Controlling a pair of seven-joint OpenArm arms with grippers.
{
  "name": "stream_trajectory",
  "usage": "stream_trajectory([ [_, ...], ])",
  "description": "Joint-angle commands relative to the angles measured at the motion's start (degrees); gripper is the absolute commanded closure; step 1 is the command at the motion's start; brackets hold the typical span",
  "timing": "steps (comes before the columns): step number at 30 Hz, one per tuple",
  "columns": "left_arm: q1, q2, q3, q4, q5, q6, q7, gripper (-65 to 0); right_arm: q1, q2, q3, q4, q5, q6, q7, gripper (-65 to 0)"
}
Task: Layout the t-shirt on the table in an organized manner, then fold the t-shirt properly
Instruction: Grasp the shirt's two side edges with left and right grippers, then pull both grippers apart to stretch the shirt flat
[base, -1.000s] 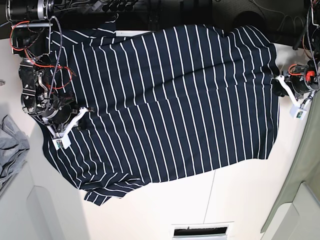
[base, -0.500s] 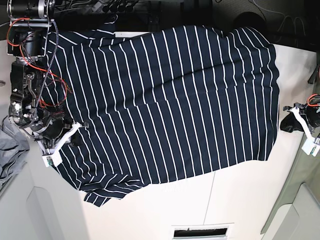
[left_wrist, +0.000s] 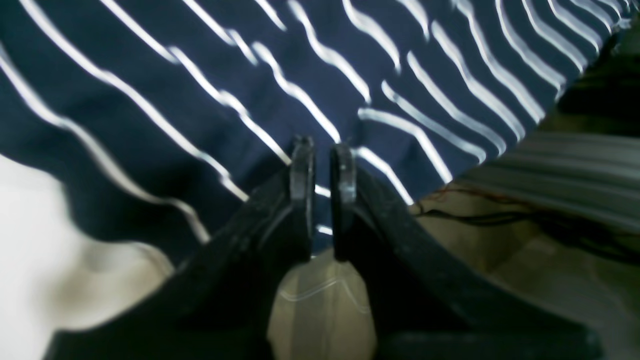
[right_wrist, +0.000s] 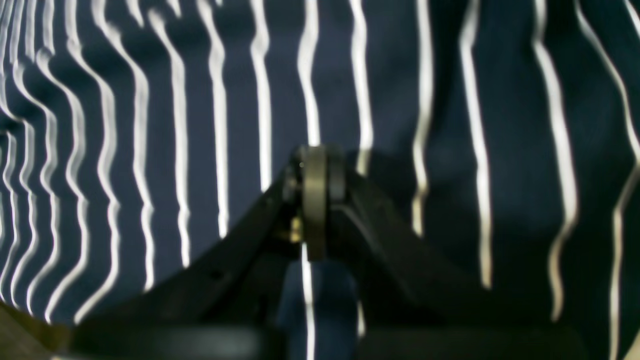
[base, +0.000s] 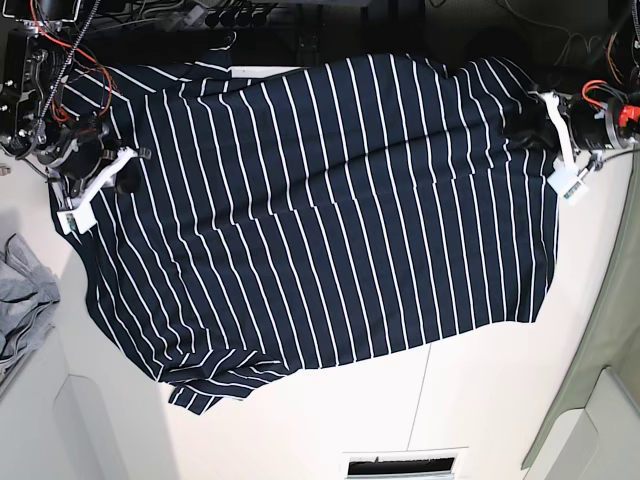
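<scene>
The navy, white-striped t-shirt (base: 330, 200) lies spread out over most of the white table (base: 480, 400), with one sleeve bunched at the front left. My right gripper (base: 128, 172) is over the shirt's back-left part. In the right wrist view it (right_wrist: 315, 165) is shut, pads pressed together above striped fabric (right_wrist: 450, 100), with nothing seen pinched. My left gripper (base: 528, 133) sits at the shirt's back-right corner. Its jaws (left_wrist: 322, 160) stand a narrow slit apart, and the shirt (left_wrist: 200, 75) shows through the gap. The shirt's hem runs just under the fingers.
A plain grey cloth (base: 20, 300) is heaped at the left edge. A pale grey-green panel (base: 610, 330) runs down the right side. Cables and dark gear line the back edge. A slotted opening (base: 405, 463) sits at the front of the table.
My right gripper has travelled from the shirt's front-left area up to its back-left part. My left gripper swung off the shirt's right edge, then came back to the back-right corner. The shirt barely shifted.
</scene>
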Motion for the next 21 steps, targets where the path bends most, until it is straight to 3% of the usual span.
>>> stream_trajectory([
  [1,-0.5,0.1,-0.5,0.3,1.4,-0.5,-2.3,-6.9,0.5,0.5,0.2,1.1,1.2,0.8,1.5,0.0],
  [3,-1.0,2.5,-0.5,-1.5,7.0,-0.5,-5.5,-6.9,0.3,0.5,0.1,0.7,1.2,0.9,2.2,0.0],
  [7,-4.9,5.1,0.4,-9.0,13.7,4.4,-8.3,-6.9,0.5,0.5,0.1,-2.3,0.9,0.9,3.3,0.0],
  [13,-16.5,5.3,5.4,-22.9,18.5,4.5,-9.2,-6.9,0.7,0.5,0.1,-8.2,-1.6,0.9,8.0,0.0],
  [21,-32.3,5.4,18.1,-35.1,25.3,9.4,-15.0,-6.9,6.0,0.5,0.1,-13.7,-3.0,0.9,10.5,0.0],
])
